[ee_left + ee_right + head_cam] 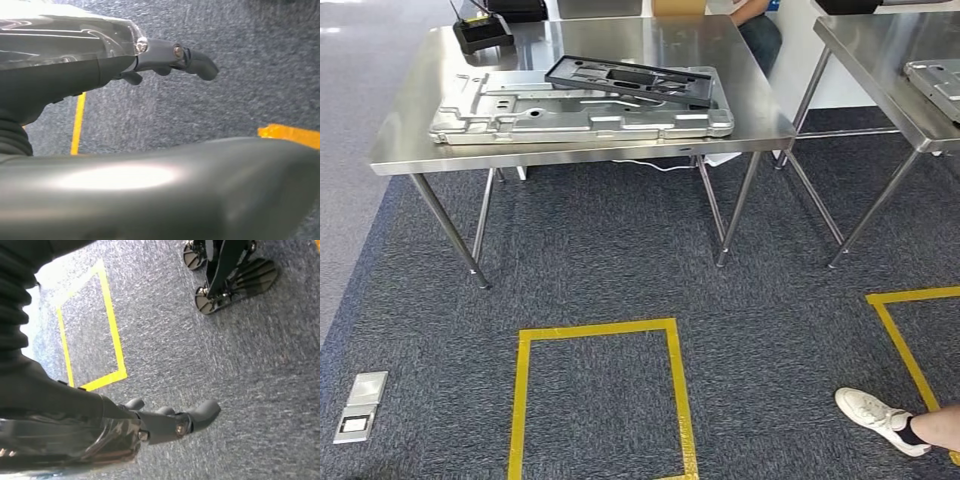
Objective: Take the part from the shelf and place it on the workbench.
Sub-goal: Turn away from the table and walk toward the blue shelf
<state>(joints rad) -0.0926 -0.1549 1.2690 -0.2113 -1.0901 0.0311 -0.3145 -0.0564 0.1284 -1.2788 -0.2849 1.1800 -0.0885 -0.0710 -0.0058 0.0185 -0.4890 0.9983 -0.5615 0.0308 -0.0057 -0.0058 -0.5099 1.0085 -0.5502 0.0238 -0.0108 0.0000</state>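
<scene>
A large silver stamped metal part [546,110] lies flat on the steel workbench [418,110], with a black framed part [637,80] resting on top of it toward the right. My left hand [177,62] hangs over the carpet, its fingers stretched out and apart with nothing in them. My right hand [177,422] also hangs above the carpet, fingers extended and holding nothing.
A yellow tape square [599,390] marks the carpet before the workbench, another [909,340] at right. A second steel table [886,60] carries a silver part [935,85]. A person's white shoe [878,418] stands at lower right, a seated person [758,30] behind. A floor socket [361,405] sits left.
</scene>
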